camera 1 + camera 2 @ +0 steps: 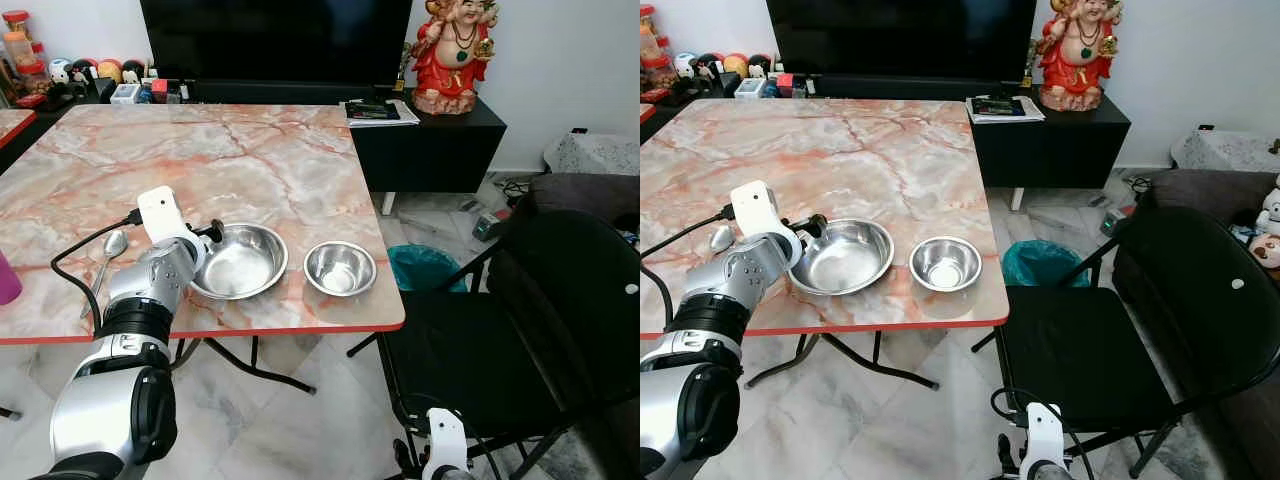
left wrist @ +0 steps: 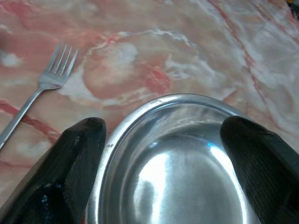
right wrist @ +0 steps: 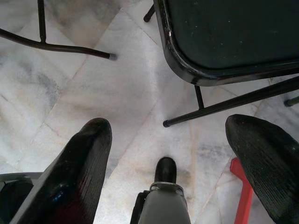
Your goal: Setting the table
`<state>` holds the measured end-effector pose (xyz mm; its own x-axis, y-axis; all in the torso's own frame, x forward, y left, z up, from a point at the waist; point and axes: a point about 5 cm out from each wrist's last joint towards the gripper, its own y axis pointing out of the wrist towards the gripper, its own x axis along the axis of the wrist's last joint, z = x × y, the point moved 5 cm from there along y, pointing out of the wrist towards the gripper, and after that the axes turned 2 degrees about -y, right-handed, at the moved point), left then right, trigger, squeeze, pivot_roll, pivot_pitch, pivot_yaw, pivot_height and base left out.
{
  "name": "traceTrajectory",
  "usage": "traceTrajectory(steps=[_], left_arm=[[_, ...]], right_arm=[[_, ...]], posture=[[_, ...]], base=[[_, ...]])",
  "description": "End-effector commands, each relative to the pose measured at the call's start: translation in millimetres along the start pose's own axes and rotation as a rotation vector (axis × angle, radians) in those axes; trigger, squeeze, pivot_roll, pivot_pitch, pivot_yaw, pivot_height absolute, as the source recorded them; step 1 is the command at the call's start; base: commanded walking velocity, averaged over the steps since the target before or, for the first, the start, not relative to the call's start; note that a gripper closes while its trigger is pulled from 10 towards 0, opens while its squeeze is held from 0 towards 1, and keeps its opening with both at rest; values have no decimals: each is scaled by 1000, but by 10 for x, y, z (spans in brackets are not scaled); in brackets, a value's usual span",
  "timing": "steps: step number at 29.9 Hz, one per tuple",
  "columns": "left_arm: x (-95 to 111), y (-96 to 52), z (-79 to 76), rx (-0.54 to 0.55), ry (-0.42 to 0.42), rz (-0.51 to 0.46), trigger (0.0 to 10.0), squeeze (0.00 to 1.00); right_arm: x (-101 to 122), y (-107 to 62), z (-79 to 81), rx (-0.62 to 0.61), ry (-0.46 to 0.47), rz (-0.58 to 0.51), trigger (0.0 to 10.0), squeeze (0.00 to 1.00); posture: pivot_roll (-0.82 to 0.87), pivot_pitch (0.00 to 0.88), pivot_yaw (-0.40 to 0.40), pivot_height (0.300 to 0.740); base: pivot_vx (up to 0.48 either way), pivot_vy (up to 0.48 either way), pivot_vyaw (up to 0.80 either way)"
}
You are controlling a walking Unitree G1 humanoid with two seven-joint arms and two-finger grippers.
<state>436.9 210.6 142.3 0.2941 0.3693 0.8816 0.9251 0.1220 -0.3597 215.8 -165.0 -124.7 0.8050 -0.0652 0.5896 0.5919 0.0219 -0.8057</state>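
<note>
Bowl (image 2: pixel 187 168) rim lies between the left gripper's (image 2: pixel 163 158) spread, unclenched fingers (image 2: pixel 70 168).

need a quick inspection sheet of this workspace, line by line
surface: marble-pattern table with red edge
job's things: large steel bowl beside small steel bowl, apart; spoon and fork on the table
clutter: purple cup at the table's left edge
grippers: left gripper open, its fingers either side of the large bowl's rim; right gripper open, hanging over the floor
cables: black cable looping from the left wrist
surroundings: black folding chair, TV, red figurine, teal bin
</note>
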Motion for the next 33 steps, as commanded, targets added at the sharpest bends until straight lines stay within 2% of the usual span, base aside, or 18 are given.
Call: traceTrajectory(steps=[1, 8, 19, 24, 27, 33], left_arm=[[20, -4, 44, 33, 50, 6, 10000, 0], [-79, -29, 89, 54, 39, 29, 10000, 0], [-263, -99, 296, 134, 37, 56, 10000, 0], [-292, -110, 307, 138, 36, 62, 10000, 0], [-378, -98, 247, 113, -33, 88, 10000, 0], [-433, -96, 221, 117, -56, 105, 10000, 0]], right_arm=[[-6, -5, -23, -12, 18, -6, 10000, 0], [-25, -8, -18, -11, 23, -4, 10000, 0], [-18, -7, -22, -14, 25, -5, 10000, 0], [-14, -6, -25, -15, 25, -5, 10000, 0], [2, -4, -30, -15, 23, -8, 10000, 0], [7, -4, -34, -17, 25, -9, 10000, 0]], posture=[[77, 0, -22, 740], [75, 0, -21, 740], [77, 0, -29, 740], [79, 0, -31, 740], [74, 0, -33, 740], [64, 0, -30, 740]], base=[[0, 0, 0], [0, 0, 0], [0, 0, 0], [0, 0, 0], [0, 0, 0], [0, 0, 0]])
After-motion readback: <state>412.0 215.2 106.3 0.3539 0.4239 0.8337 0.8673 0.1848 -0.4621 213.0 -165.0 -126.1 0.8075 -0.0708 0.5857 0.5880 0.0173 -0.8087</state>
